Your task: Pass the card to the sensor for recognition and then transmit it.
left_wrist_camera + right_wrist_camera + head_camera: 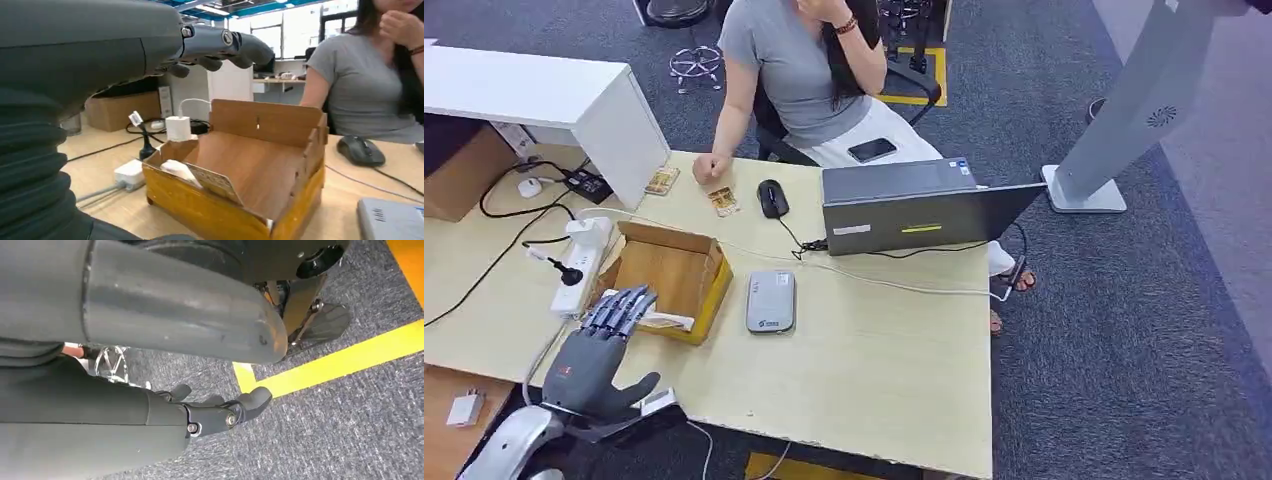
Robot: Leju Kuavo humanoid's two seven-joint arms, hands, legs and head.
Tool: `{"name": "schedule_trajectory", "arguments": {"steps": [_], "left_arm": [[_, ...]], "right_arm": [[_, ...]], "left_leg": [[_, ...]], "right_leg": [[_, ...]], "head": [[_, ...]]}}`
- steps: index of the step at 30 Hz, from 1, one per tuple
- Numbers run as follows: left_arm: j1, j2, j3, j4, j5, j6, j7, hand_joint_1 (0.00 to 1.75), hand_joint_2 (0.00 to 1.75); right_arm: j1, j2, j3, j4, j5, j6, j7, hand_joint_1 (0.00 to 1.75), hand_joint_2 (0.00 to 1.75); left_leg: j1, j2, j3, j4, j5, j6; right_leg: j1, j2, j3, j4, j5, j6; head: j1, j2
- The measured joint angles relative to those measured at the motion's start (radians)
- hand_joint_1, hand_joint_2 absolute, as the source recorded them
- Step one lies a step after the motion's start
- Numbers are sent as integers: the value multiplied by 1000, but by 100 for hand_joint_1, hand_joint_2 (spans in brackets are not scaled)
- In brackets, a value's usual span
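A pale wooden tabletop point(874, 370) carries an open cardboard box point(669, 280), with the grey sensor point(771, 301) to the right of it. The left hand point(599, 355) hovers empty, fingers point(624, 305) spread above the box's near edge, the card point(212, 181) just below them. Reaching is underway; next, lower and pinch. The right hand point(215, 412) hangs loosely open, holding nothing.

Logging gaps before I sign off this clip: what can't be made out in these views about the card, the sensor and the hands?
- Card in the cardboard box: left wrist view, partly behind the box wall; print too small to read.
- Grey sensor: left wrist view, cut off by the picture edge; head view, markings too small.
- Left hand: head view, its palm side is turned away.
- Right hand: hangs over carpet, its fingertips partly hidden.
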Motion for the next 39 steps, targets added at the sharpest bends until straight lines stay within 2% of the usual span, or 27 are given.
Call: {"name": "schedule_trajectory", "arguments": {"steps": [5,11,39], "left_arm": [[-5,1,33,0,2,-14,-4,0,175],[-35,-12,37,22,-20,-14,-5,0,175],[-171,-81,45,240,-113,-17,29,0,175]], "right_arm": [[0,0,0,-1,14,22,0,0,0],[0,-1,0,-3,31,27,3,0,0],[-2,-2,0,-7,69,38,24,0,0]], "left_leg": [[0,0,0,0,0,0],[0,0,0,0,0,0],[0,0,0,0,0,0]], "right_leg": [[0,0,0,0,0,0],[0,0,0,0,0,0],[0,0,0,0,0,0]], "head": [[0,0],[0,0],[0,0]]}}
